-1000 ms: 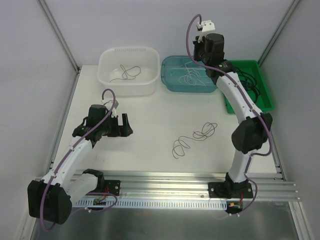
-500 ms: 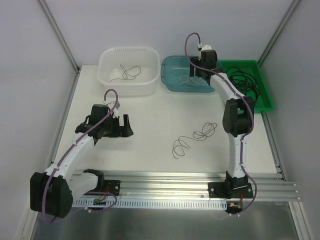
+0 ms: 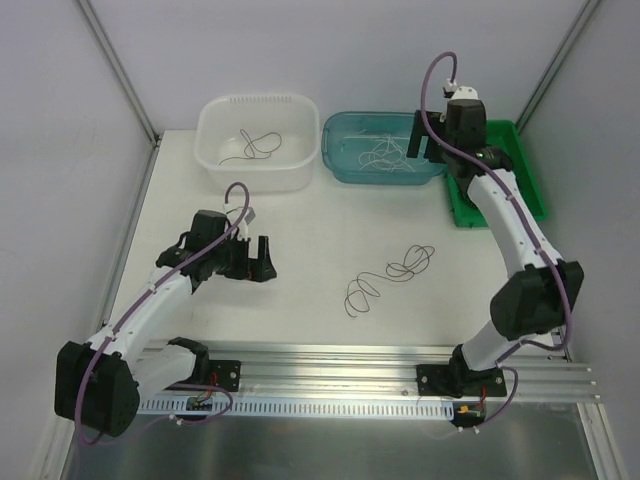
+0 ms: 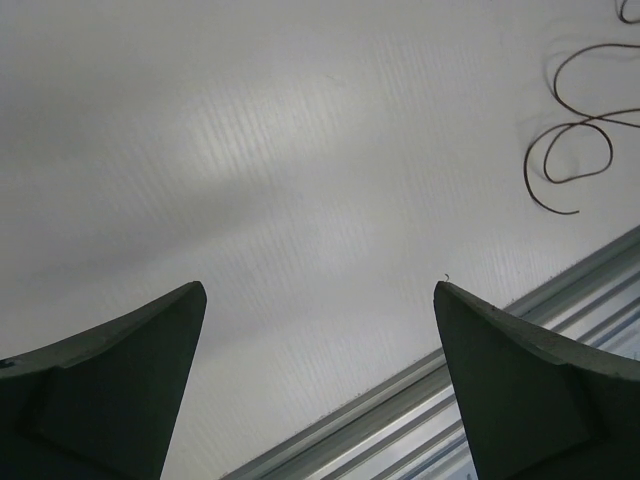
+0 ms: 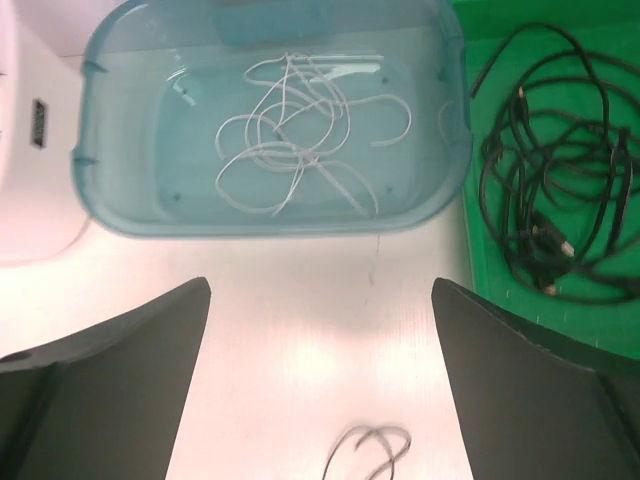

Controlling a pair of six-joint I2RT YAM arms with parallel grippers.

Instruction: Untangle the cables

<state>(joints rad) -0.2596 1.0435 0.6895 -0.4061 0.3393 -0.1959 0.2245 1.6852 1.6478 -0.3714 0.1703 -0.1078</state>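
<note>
Top view: four cables are sorted or awaiting sorting. One thin dark cable (image 3: 256,145) lies in the white tub (image 3: 258,182) at 11 o'clock, a white cable (image 3: 385,152) lies in the blue tub (image 3: 380,178) at 12 o'clock, and the green tray (image 3: 528,192) sits at 1 o'clock. A loose dark cable (image 3: 400,266) lies on the bare worktop (image 3: 300,230) near centre, with its long axis running from 7 o'clock to 1 o'clock. The left pincer (image 3: 262,258) sits low over the worktop with the loose cable at its 3 o'clock. The right pincer (image 3: 424,148) is raised at the right end of the blue tub, with the loose cable at its 6 o'clock. Left wrist view: the left pincer (image 4: 318,288) is released and empty, fingers spread wide. One looped end of the loose cable (image 4: 580,130) shows at 2 o'clock, well apart from both fingers. Right wrist view: the right pincer (image 5: 320,285) is likewise released and holds nothing. The white cable (image 5: 300,140) rests coiled on the floor of the blue tub (image 5: 100,190) at 12 o'clock, and a thicker black cable (image 5: 560,170) is heaped in the green tray (image 5: 478,250) at 2 o'clock. A loop of the loose cable (image 5: 370,445) shows at 6 o'clock. Assessment: only the loose cable remains outside a container. The left arm, already low and level with it, appears better placed, and an approach across the cable's long axis seems advisable.
</note>
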